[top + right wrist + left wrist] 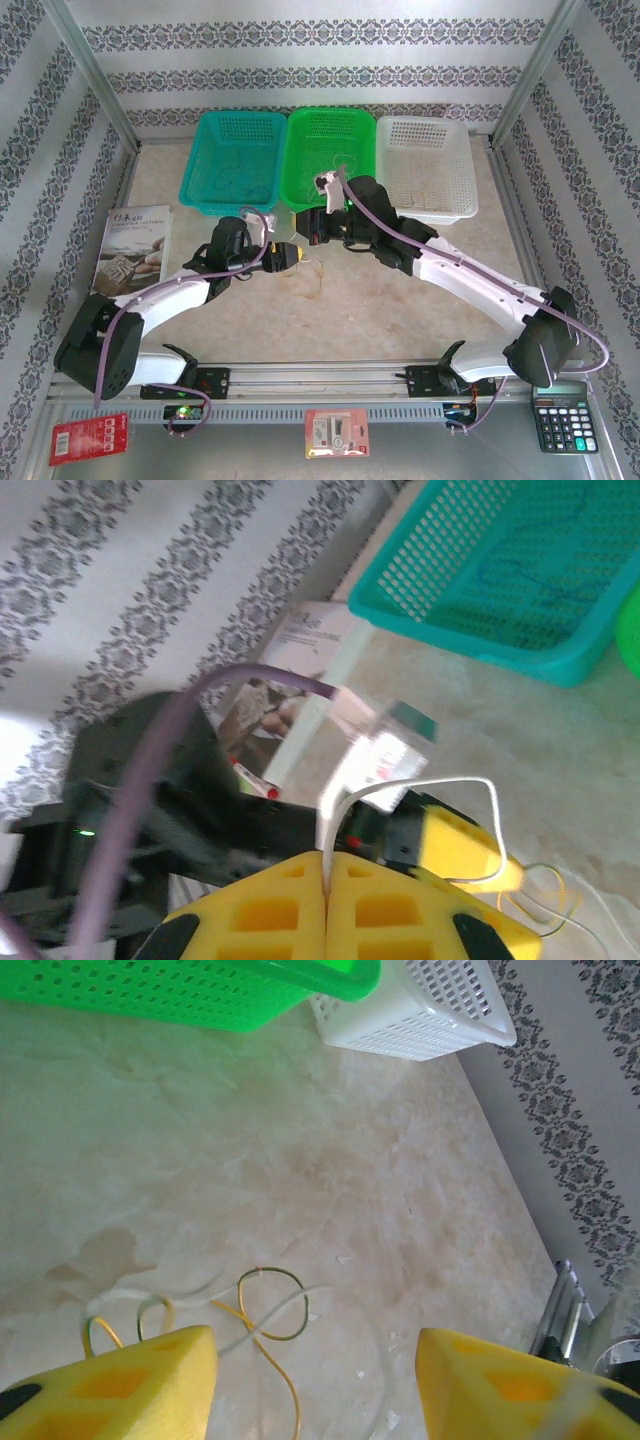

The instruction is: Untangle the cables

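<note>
Patterned wallpaper on all sides, beige stone-look counter (350, 320), and teal (235, 160), green (330, 150) and white (425, 160) baskets along the far edge. Both arms meet mid-counter, just near the green basket. The right fingers (270, 910) are pressed together and pinch a white cable (440, 780). It comes up from between the pads, loops over and drops towards the left arm's yellow tip. The left fingers (120, 1380) are spread with nothing between the pads. The rest of the cables (262, 1305) lie flat on the counter just beyond the left fingertips. They are yellow and whitish loops, crossed over each other and bunched closer to the left-hand pad in the wrist view. The tangle's long axis runs roughly across the gap between the fingers, not along it. The left arm is nearer the loose loops, while the right already has one end. My read: the left should drop onto one yellow loop, then pull away from the right, which risks tightening the crossing.
</note>
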You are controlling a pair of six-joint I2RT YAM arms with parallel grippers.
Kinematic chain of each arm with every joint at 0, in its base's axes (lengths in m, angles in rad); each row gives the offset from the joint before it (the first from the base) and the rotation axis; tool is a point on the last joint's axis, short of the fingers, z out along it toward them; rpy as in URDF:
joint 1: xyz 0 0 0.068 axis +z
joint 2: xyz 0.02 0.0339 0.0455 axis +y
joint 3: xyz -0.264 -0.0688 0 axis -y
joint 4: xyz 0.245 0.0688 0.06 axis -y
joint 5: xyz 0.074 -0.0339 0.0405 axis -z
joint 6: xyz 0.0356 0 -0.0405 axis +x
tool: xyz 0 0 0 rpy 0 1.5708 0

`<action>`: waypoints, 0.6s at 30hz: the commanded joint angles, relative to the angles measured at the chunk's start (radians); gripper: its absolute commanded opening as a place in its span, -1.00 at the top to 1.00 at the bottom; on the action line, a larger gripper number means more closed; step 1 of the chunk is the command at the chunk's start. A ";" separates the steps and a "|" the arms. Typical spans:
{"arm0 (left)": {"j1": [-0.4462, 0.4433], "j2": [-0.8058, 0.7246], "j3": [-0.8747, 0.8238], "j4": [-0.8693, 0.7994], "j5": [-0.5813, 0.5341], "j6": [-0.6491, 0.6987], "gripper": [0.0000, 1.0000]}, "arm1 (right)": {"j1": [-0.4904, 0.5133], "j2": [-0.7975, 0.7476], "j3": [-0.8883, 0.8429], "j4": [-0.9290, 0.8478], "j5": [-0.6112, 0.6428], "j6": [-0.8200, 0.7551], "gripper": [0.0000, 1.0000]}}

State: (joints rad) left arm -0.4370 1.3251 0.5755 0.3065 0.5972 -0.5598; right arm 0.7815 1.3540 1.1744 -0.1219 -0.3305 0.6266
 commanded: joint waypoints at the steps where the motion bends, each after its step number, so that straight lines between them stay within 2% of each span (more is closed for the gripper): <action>1: -0.014 0.023 -0.005 0.121 -0.003 -0.010 -0.01 | 0.003 -0.048 0.079 0.056 -0.028 0.024 1.00; 8: -0.017 0.071 -0.056 0.203 -0.002 -0.038 0.23 | -0.014 -0.065 0.169 0.098 -0.044 0.051 1.00; 18: -0.016 0.094 -0.100 0.270 -0.003 -0.072 0.34 | -0.086 -0.039 0.299 0.118 -0.051 0.058 1.00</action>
State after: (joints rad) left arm -0.4389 1.4147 0.4877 0.5011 0.5972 -0.6170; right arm 0.7094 1.3079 1.4242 -0.0471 -0.3584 0.6643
